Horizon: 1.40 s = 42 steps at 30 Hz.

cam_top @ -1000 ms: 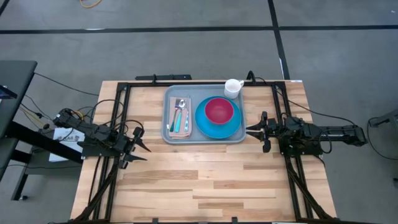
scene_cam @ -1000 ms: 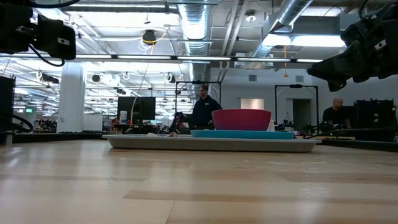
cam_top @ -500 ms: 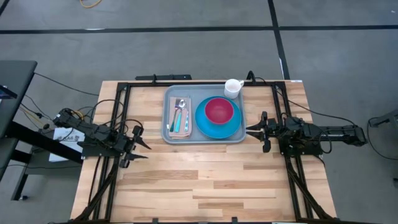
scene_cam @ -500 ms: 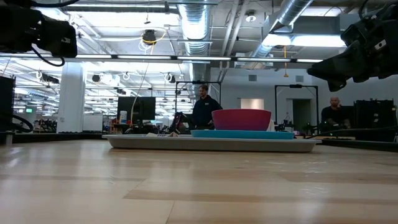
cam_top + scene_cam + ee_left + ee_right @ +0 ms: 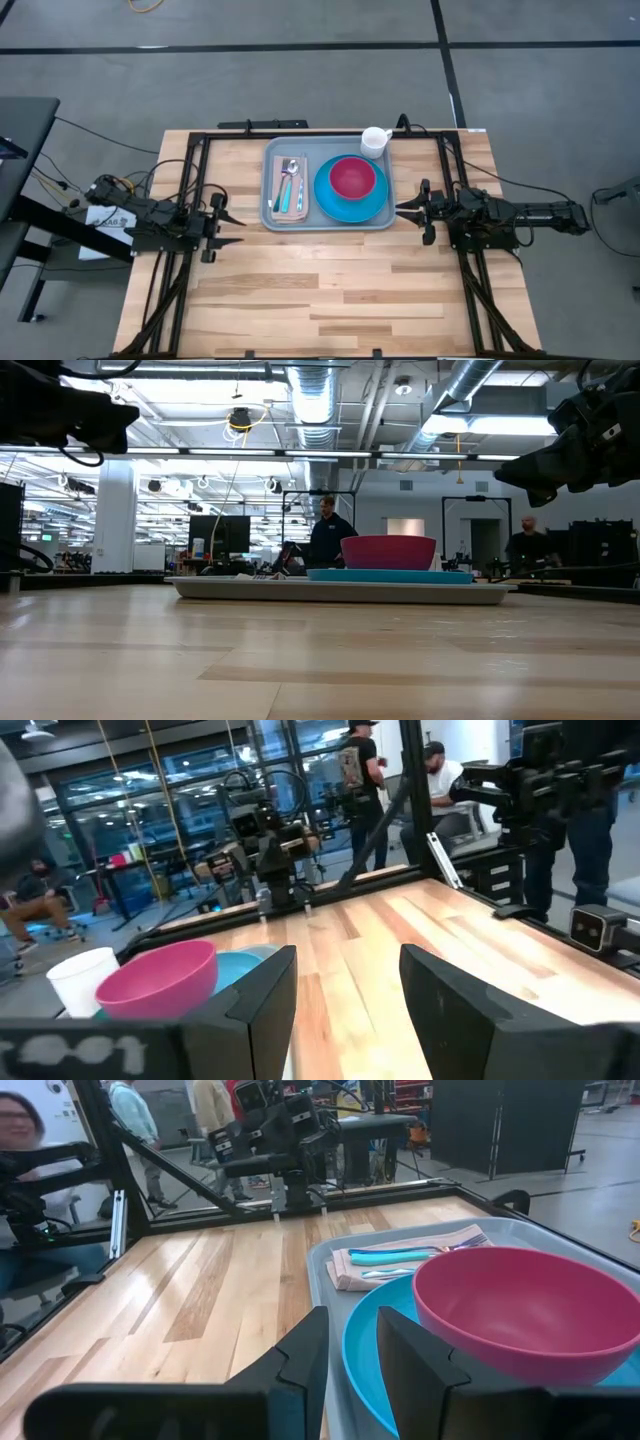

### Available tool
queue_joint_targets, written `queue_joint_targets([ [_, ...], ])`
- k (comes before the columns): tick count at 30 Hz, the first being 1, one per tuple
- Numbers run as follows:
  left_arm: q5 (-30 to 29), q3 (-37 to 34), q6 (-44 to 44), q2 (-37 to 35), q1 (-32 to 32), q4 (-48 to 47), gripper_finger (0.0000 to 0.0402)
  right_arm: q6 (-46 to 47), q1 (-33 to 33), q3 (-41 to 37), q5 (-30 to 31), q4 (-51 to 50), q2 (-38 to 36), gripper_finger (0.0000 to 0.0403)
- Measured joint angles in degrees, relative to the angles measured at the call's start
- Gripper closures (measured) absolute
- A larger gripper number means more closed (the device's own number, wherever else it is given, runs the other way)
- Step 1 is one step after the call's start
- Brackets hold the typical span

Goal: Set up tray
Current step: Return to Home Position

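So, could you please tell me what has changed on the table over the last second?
Only the left arm moved: its open, empty left end effector swung from a slant to point straight across the table. Nothing was grasped or released. The right end effector, tray, plate, bowl, cup and napkin with cutlery stayed put.

Tray [image 5: 230, 588] on wooden table [image 5: 300, 660], blue plate [image 5: 400, 574], pink bowl [image 5: 388, 552] (person [image 5: 328, 538] behind)

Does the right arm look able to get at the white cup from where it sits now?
Probably yes: the right hand hangs open beside the tray's right edge, and the white cup stands by its far right corner, nothing between them.
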Motion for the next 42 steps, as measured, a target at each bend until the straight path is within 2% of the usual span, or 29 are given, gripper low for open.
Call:
queue_joint_targets([
  [30,0.8,0.0,-3.3,0.0,1.2,0.0,0.0233,0.0,0.0,0.0,0.0,0.0,0.0,0.0321],
  [42,0.8,0.0,-8.4,0.0,1.2,0.0,0.0233,0.0,0.0,0.0,0.0,0.0,0.0,0.0321],
])
